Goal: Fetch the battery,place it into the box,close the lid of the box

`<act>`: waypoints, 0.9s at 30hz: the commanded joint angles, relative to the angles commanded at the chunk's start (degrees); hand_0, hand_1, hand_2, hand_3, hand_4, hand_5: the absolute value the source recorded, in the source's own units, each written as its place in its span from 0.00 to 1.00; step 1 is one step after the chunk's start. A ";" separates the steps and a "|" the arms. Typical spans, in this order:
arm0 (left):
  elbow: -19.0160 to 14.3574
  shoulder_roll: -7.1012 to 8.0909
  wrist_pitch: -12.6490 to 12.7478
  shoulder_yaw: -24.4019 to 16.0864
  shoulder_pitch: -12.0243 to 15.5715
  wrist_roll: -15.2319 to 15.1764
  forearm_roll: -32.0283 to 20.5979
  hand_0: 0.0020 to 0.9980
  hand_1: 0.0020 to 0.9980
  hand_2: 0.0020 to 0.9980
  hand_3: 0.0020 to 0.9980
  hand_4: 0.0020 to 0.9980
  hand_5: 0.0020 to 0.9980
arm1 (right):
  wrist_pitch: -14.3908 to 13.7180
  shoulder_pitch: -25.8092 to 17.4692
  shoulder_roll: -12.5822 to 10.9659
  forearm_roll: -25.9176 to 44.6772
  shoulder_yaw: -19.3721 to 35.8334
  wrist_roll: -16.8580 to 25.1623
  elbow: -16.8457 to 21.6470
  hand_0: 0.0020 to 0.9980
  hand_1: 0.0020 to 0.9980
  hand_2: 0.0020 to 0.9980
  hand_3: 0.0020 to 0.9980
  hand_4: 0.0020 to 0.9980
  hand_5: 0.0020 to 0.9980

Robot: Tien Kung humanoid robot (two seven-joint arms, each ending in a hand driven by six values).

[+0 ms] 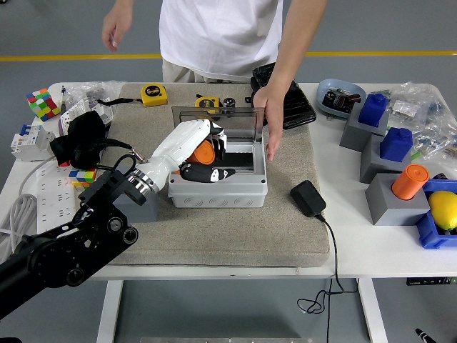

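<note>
My left hand [208, 160] reaches in from the lower left and is shut on the orange cylindrical battery [204, 152], holding it over the left part of the open grey box [218, 184]. The box's clear lid [214, 123] stands upright at the back. A person's hand [266, 121] rests at the lid's right edge and the box's right rim. My right arm does not show in this view.
The grey holder block [134, 204] sits left of the box, mostly behind my arm. A black adapter [308, 198] with its cable lies right of the box. A black case [289, 96], tape measures [153, 93], grey stands with blue and orange batteries [408, 181] and a Rubik's cube [43, 103] surround the mat.
</note>
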 joint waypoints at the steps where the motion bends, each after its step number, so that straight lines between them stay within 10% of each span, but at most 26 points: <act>1: 0.65 -0.33 0.04 0.93 -0.63 0.62 0.47 0.17 0.16 0.21 0.26 0.94 0.00 | -0.02 -0.01 0.00 0.02 -0.04 -0.02 0.00 0.66 0.61 0.60 0.55 0.96 0.47; 27: 9.81 -5.59 2.14 5.05 -7.18 1.59 1.23 0.28 0.25 0.28 0.35 1.00 0.12 | -0.13 0.05 0.20 1.00 -0.93 0.50 0.00 0.66 0.61 0.60 0.55 0.95 0.46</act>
